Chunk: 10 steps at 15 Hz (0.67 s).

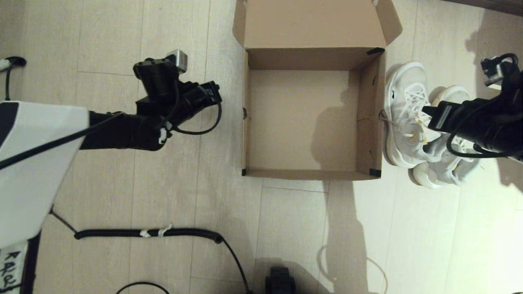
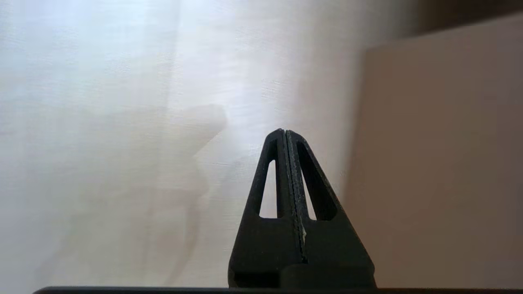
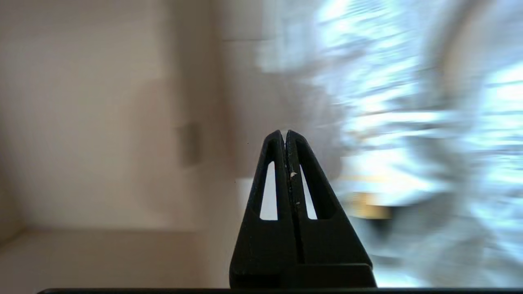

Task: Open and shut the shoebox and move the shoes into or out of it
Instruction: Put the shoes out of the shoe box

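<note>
The brown cardboard shoebox (image 1: pixel 253 122) stands open on the floor with its lid (image 1: pixel 312 22) folded back, and nothing lies inside it. The two white and pale-grey shoes (image 1: pixel 404 118) sit on the floor against the box's right wall, outside it. My right gripper (image 1: pixel 427 111) hovers over the shoes, shut, holding nothing; in its wrist view the gripper (image 3: pixel 285 132) points past the box wall (image 3: pixel 102 122), with the blurred shoes (image 3: pixel 408 143) alongside. My left gripper (image 1: pixel 216 92) hangs left of the box, shut and empty, seen as (image 2: pixel 282 131) beside the box's outer wall (image 2: pixel 441 163).
A coiled black cable (image 1: pixel 151 233) lies across the wooden floor in front of me on the left. A dark part of my base (image 1: pixel 280 279) shows at the bottom edge. Bare floor lies in front of the box.
</note>
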Tool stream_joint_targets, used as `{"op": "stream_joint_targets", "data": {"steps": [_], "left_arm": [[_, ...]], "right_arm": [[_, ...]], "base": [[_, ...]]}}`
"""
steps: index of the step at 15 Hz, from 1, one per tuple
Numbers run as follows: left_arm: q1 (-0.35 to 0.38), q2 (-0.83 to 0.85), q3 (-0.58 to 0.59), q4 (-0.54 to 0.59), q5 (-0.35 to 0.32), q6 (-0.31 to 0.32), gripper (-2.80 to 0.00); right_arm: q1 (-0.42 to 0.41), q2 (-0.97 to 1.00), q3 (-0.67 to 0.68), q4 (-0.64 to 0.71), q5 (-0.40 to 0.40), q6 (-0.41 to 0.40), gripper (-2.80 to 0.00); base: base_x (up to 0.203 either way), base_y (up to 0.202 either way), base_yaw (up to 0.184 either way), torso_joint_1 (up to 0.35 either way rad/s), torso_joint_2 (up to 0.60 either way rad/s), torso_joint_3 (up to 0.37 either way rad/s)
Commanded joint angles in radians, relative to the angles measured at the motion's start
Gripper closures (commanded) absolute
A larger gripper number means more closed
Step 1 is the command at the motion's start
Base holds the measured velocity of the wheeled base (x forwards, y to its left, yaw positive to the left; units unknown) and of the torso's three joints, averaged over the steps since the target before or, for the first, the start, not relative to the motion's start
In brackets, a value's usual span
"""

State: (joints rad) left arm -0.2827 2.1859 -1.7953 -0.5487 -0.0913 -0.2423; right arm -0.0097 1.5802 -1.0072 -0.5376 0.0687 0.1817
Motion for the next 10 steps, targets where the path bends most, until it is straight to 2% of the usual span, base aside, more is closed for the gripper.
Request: {"op": "stream_joint_targets", "data": {"steps": [1,3,4,10], "left_arm": [[0.049,-0.071,0.062,-0.01,-0.002,-0.002,0.0],[0.09,-0.129,0.134,-0.038,-0.005,-0.002,0.0],[0.102,-0.159,0.177,-0.057,-0.005,-0.003,0.0],[0.117,-0.303,0.38,-0.151,-0.007,-0.007,0.0]], "right_arm": [[-0.103,-0.044,-0.008,0.015,-0.004,-0.009,0.0],[-0.215,-0.062,0.001,0.04,-0.001,-0.04,0.0],[-0.254,-0.068,0.006,0.046,0.012,-0.049,-2.8],[-0.292,-0.07,0.123,0.044,0.025,-0.043,-2.8]], "base": [[0.0,0.0,0.0,0.0,0.0,0.0],[0.0,0.0,0.0,0.0,0.0,0.0],[0.0,0.0,0.0,0.0,0.0,0.0],[0.0,0.0,0.0,0.0,0.0,0.0]]}}
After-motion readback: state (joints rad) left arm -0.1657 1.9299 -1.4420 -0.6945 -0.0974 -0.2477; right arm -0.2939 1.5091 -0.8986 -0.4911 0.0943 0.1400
